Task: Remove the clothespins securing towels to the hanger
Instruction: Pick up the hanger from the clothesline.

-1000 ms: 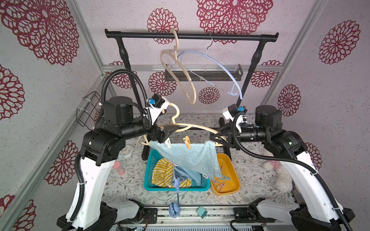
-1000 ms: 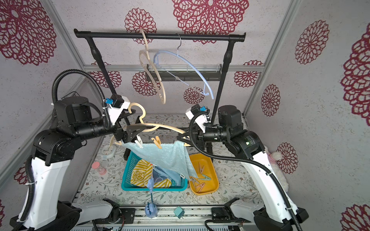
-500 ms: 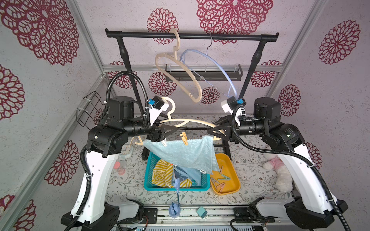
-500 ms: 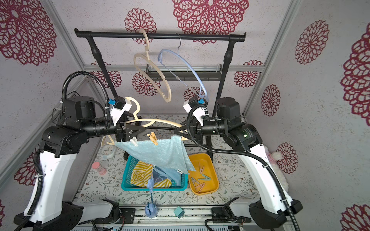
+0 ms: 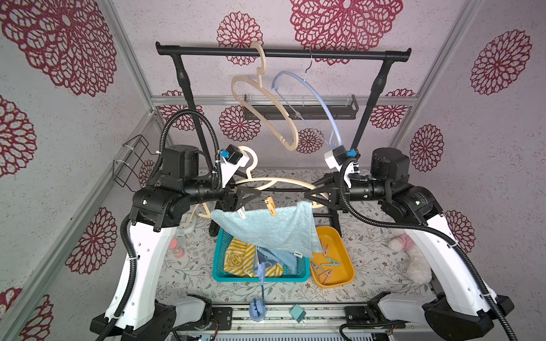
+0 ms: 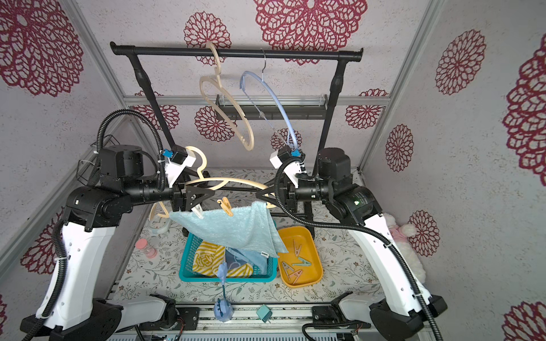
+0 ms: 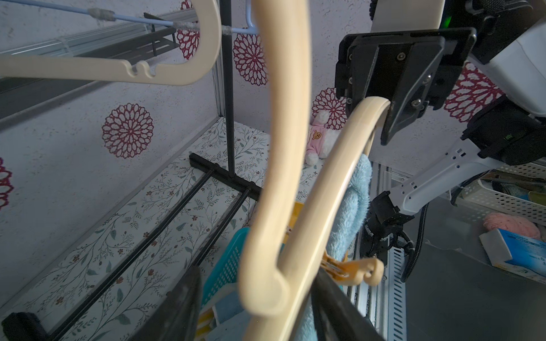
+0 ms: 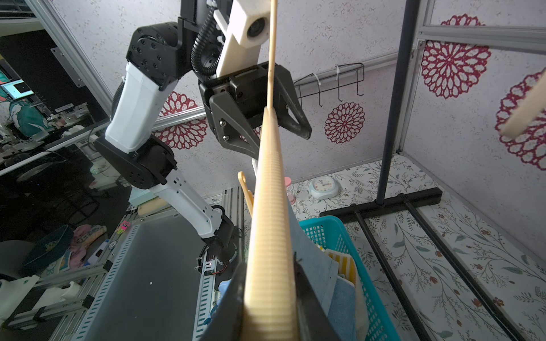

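Note:
I hold a beige hanger level between both arms above the baskets. My right gripper is shut on its ribbed end. My left gripper is shut on it near the hook's neck. A plain light blue towel hangs from it. A white clothespin pins it just below the left fingers. An orange-yellow clothespin pins it near the middle and also shows in the left wrist view. The striped towel and the lettered blue towel lie in the teal basket. Several loose clothespins lie in the orange tray.
A black rack rail carries a bare beige hanger and a blue hanger just above and behind the arms. A wire basket hangs on the left wall. A plush toy and a pink cup sit on the floor.
Both arms have levelled the hanger with its towel. The left jaws have narrowed onto the hanger. The bare beige hanger on the rail has swung.

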